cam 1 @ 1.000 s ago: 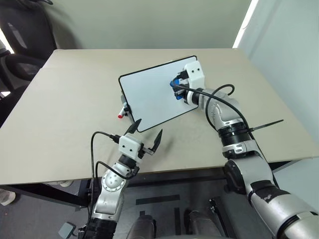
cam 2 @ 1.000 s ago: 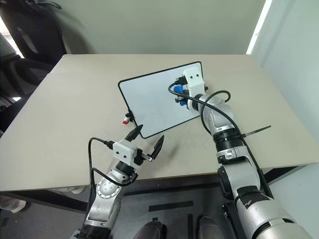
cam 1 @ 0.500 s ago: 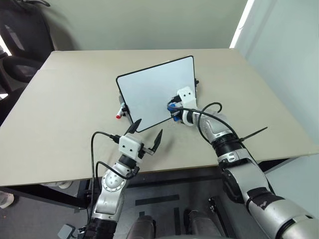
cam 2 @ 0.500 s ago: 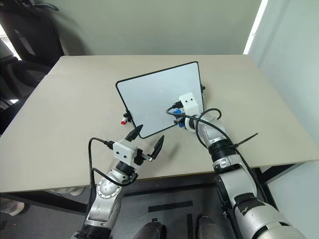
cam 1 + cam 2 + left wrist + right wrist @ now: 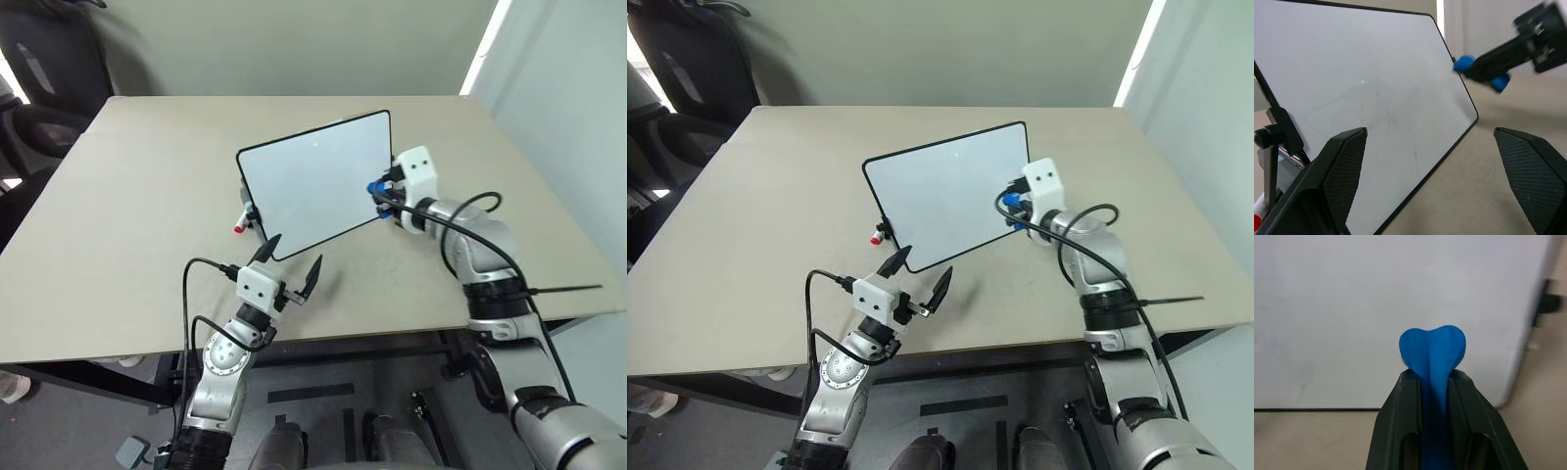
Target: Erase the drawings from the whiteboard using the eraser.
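I've swept my right gripper (image 5: 380, 192) off the board (image 5: 309, 191) to its right edge, jaws pinched on the eraser (image 5: 1433, 348). Left gripper (image 5: 291, 264) waits wide open nearby. No red drawings visible now. Risk: catching the propped board's edge and toppling it.

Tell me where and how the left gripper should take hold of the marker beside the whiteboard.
Probably by the white barrel, just behind the red cap. The marker lies on the table against the left edge of the propped whiteboard, by a black stand clip. Come from the board's open left side, fingers across the barrel. The left gripper is open nearby; much of the marker is hidden, so this is tentative.
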Available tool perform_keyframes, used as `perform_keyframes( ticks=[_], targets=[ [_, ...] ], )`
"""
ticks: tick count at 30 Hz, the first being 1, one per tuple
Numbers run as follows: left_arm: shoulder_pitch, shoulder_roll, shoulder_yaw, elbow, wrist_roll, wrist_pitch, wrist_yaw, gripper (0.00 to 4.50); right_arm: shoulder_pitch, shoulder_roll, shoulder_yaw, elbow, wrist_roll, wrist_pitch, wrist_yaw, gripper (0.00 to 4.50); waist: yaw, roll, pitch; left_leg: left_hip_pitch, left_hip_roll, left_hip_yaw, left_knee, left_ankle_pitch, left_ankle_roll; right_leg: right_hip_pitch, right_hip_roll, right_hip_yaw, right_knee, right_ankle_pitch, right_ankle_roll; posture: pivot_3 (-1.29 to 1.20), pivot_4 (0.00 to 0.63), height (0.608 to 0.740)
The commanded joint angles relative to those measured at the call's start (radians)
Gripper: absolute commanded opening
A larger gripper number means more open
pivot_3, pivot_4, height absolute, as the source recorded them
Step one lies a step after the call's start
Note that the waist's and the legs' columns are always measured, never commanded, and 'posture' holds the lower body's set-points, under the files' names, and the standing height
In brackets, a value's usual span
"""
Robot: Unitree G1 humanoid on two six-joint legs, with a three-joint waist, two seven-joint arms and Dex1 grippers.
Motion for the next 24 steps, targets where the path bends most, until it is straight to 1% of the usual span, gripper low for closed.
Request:
perform_keyframes(
  ticks=[1,3,6,7,9,13,15,16,19,20,22,24],
  targets=[
    [-0.005,-0.006,-0.008,-0.009,0.004,-0.017,-0.005,4.50,0.063,-0.043,-0.065,-0.104,0.026,0.057,-0.017,0.39,0.002,0.000,0.000,0.000,0.000,0.000,0.000,0.000,0.000,0.000,0.000,0.000,-0.002,0.000,0.000,0.00,0.150,0.740],
    [-0.005,-0.007,-0.010,-0.005,0.005,-0.017,-0.005,4.50,0.101,-0.066,-0.069,-0.104,0.017,0.075,-0.026,0.39,0.002,0.000,0.000,0.000,0.000,0.000,0.000,0.001,0.002,0.000,0.000,0.000,-0.004,0.000,0.000,0.00,0.150,0.740],
    [-0.007,-0.007,-0.014,0.002,0.005,-0.018,-0.008,4.50,0.141,-0.092,-0.069,-0.054,-0.003,0.051,-0.041,0.39,0.001,0.000,0.000,0.000,0.000,0.000,0.000,0.001,0.004,0.000,0.000,0.001,-0.003,0.001,0.003,0.00,0.150,0.740],
    [-0.008,-0.007,-0.015,0.003,0.005,-0.018,-0.009,4.50,0.146,-0.095,-0.071,-0.036,-0.004,0.046,-0.047,0.39,0.000,0.000,0.000,0.000,0.000,0.000,0.000,-0.001,0.008,0.000,0.000,0.001,-0.003,0.002,0.006,0.00,0.150,0.740],
    [-0.010,-0.006,-0.017,0.005,0.005,-0.017,-0.011,4.50,0.147,-0.098,-0.063,-0.005,-0.007,0.044,-0.050,0.39,-0.002,0.000,0.000,0.001,0.000,0.000,0.000,-0.001,0.008,0.000,0.000,0.003,-0.004,0.005,0.019,0.00,0.150,0.740],
    [-0.011,-0.007,-0.016,0.006,0.006,-0.016,-0.016,4.50,0.140,-0.091,-0.057,0.040,-0.004,0.019,-0.053,0.39,-0.003,0.001,0.000,0.001,0.001,0.000,-0.001,0.003,0.009,-0.001,0.000,0.003,-0.004,0.006,0.027,0.00,0.150,0.740],
    [-0.011,-0.006,-0.015,0.007,0.006,-0.016,-0.015,4.50,0.139,-0.097,-0.051,0.065,-0.009,0.014,-0.052,1.08,-0.003,0.001,0.000,0.001,0.002,-0.001,-0.001,0.005,0.010,-0.001,0.001,0.003,-0.004,0.005,0.027,0.00,0.150,0.740],
    [-0.011,-0.005,-0.013,0.007,0.006,-0.016,-0.015,4.50,0.140,-0.100,-0.050,0.072,-0.010,0.011,-0.050,1.33,-0.003,0.001,0.000,0.001,0.002,-0.001,-0.001,0.005,0.010,-0.001,0.001,0.003,-0.004,0.005,0.027,0.00,0.150,0.740],
    [-0.010,-0.002,-0.008,0.007,0.003,-0.018,-0.016,4.50,0.143,-0.112,-0.051,0.066,-0.007,0.012,-0.045,2.38,-0.002,0.001,0.000,0.000,0.001,-0.001,-0.001,0.005,0.010,-0.001,0.001,0.003,-0.005,0.005,0.027,0.00,0.150,0.740],
    [-0.010,-0.001,-0.006,0.008,0.002,-0.018,-0.017,4.50,0.146,-0.118,-0.055,0.053,-0.004,0.018,-0.043,2.67,-0.002,0.001,0.000,0.000,0.001,-0.001,-0.001,0.005,0.011,-0.001,0.001,0.003,-0.005,0.005,0.027,0.00,0.150,0.740],
    [-0.009,0.001,-0.003,0.009,0.000,-0.019,-0.018,4.50,0.155,-0.123,-0.066,0.023,0.004,0.021,-0.043,3.41,-0.002,0.001,0.000,0.000,0.001,-0.001,-0.001,0.004,0.012,-0.001,0.001,0.003,-0.006,0.005,0.027,0.00,0.150,0.740],
    [-0.009,0.003,0.001,0.010,-0.002,-0.020,-0.017,4.50,0.179,-0.118,-0.107,-0.055,0.047,0.027,-0.030,4.13,0.001,0.001,0.000,-0.001,0.001,-0.001,-0.001,0.003,0.013,-0.001,0.001,0.002,-0.007,0.005,0.027,0.00,0.150,0.740]
  ],
)
